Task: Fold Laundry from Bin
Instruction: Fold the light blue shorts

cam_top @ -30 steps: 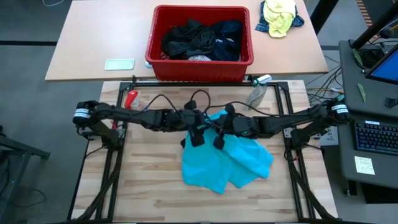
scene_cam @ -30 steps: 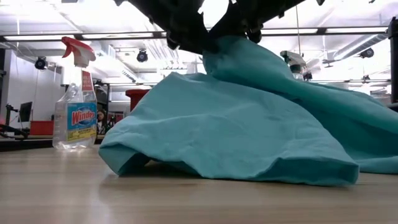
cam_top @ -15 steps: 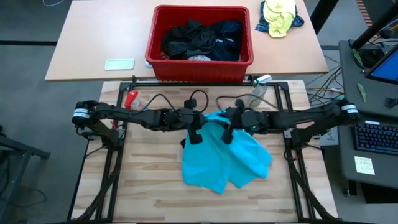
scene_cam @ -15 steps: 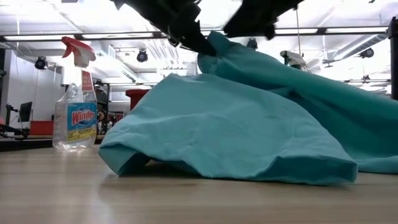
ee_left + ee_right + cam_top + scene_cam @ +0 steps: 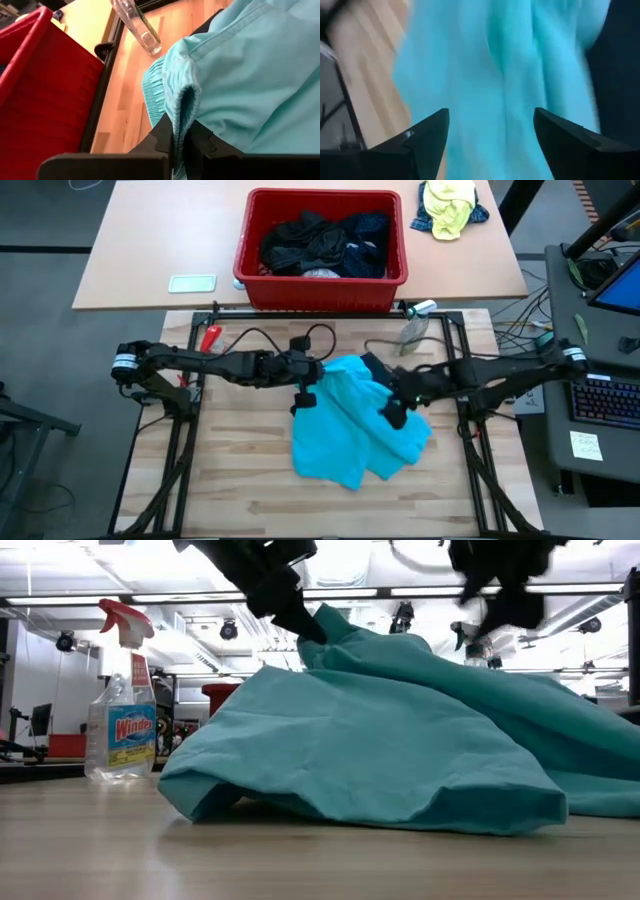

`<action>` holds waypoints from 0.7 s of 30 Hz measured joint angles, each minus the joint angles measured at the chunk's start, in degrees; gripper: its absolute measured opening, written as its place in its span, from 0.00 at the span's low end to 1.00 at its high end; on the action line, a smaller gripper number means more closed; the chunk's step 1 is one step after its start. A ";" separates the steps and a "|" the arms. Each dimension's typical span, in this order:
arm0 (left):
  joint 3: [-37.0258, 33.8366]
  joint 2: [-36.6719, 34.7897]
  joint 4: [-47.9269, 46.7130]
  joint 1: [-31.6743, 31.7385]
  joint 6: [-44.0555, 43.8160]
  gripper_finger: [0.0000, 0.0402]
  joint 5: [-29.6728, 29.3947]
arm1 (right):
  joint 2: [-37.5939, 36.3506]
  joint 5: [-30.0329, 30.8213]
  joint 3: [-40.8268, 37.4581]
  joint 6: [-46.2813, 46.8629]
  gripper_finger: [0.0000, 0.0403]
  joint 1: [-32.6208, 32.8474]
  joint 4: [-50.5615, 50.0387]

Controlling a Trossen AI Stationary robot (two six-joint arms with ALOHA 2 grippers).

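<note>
Turquoise garment [image 5: 355, 425] lies crumpled on the wooden table [image 5: 240, 490], with one ribbed edge raised and pinched between the closed fingers of the left gripper [image 5: 305, 392], which sits at the cloth's upper left corner. Right gripper [image 5: 393, 412] hovers just above the garment's right half, fingers [image 5: 427, 132] spread apart and holding nothing, cloth directly beneath them. Red bin [image 5: 322, 292] with the remaining dark laundry [image 5: 320, 242] stands beyond both grippers on the far table; a spray bottle [image 5: 118, 725] stands off to the left gripper's side.
</note>
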 joint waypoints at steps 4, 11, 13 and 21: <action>0.00 -0.03 0.00 -0.02 -0.09 0.00 0.00 | 3.99 -5.57 0.00 10.46 0.73 4.99 -7.57; 0.02 -0.03 0.02 -0.02 -0.41 0.00 0.00 | 9.66 -2.01 0.00 31.93 0.71 19.96 -10.57; 0.02 -0.03 -0.01 -0.02 -0.61 0.00 0.00 | 12.12 -0.91 -0.41 36.75 0.71 23.48 -10.39; 0.02 -0.07 0.07 -0.02 0.64 0.00 0.02 | 23.69 4.62 -0.87 44.73 0.70 27.36 -10.62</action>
